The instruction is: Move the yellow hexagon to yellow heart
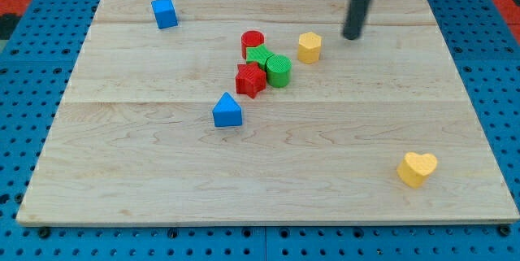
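Observation:
The yellow hexagon (309,47) sits on the wooden board a little above and right of the centre. The yellow heart (417,168) lies near the board's bottom right corner, far from the hexagon. My tip (352,36) is on the board just to the right of the hexagon and slightly above it, with a small gap between them. The dark rod rises from the tip to the view's top.
A cluster left of the hexagon holds a red cylinder (253,42), a green star (259,56), a green cylinder (279,71) and a red star (251,80). A blue triangle (227,110) lies below it. A blue cube (164,12) sits at the top left.

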You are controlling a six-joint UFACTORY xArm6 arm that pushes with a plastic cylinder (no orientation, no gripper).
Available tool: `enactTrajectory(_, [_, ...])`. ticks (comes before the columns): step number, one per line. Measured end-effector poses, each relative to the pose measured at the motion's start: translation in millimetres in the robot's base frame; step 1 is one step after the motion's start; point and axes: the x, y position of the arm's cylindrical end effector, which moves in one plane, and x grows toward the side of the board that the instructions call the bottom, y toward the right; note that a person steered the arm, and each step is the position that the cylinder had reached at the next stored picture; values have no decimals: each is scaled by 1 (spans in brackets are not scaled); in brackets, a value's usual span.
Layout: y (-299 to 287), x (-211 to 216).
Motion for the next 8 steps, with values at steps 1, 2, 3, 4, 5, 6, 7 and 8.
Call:
enactTrajectory(1, [-43,65])
enactTrajectory(2, [-37,128])
enactTrajectory(3, [-22,129])
enactTrajectory(4, [-89,115])
enactTrajectory(5, [-81,175])
enactTrajectory(6, [1,193])
enactTrajectory(7, [-52,131])
enactTrajectory(8, [-22,108])
